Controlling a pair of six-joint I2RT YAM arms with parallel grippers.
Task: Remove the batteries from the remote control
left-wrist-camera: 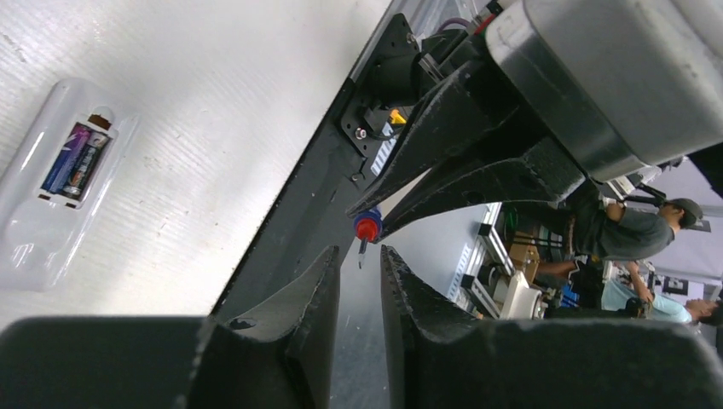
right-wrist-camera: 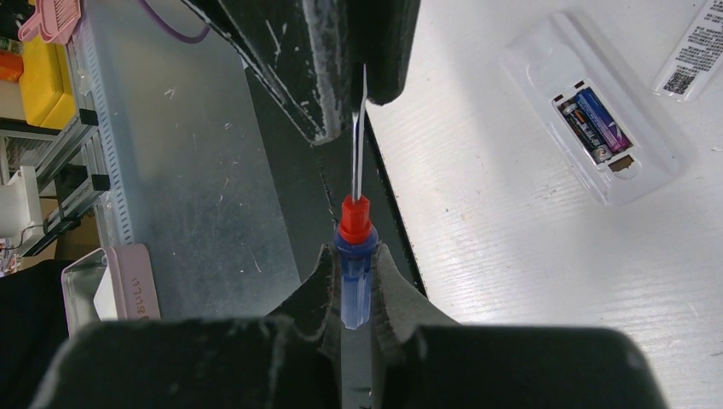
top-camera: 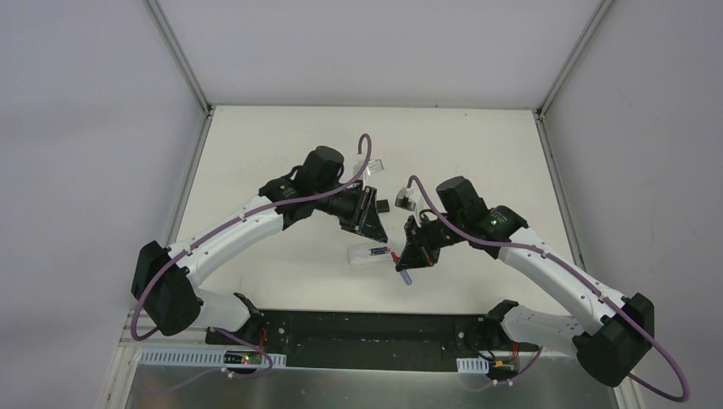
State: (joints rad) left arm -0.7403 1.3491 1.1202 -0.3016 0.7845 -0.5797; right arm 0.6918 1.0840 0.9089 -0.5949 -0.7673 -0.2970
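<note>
The white remote [top-camera: 373,254] lies on its face with the battery bay uncovered. Two batteries, one blue and one dark, lie side by side in the bay, as the left wrist view [left-wrist-camera: 75,158] and the right wrist view [right-wrist-camera: 594,124] show. My right gripper [right-wrist-camera: 353,252] is shut on a blue-handled screwdriver [right-wrist-camera: 356,281] with a red collar. It hangs just right of the remote in the top view [top-camera: 413,258]. My left gripper [left-wrist-camera: 359,252] is slightly open and empty, its fingertips at the screwdriver's thin tip [left-wrist-camera: 361,256]. In the top view it hovers above the remote's far side [top-camera: 375,227].
A white printed label strip [right-wrist-camera: 692,49] lies on the table beyond the remote. A small dark part lies behind the grippers. The black base plate [top-camera: 367,336] and grey metal shelf [right-wrist-camera: 187,170] run along the table's near edge.
</note>
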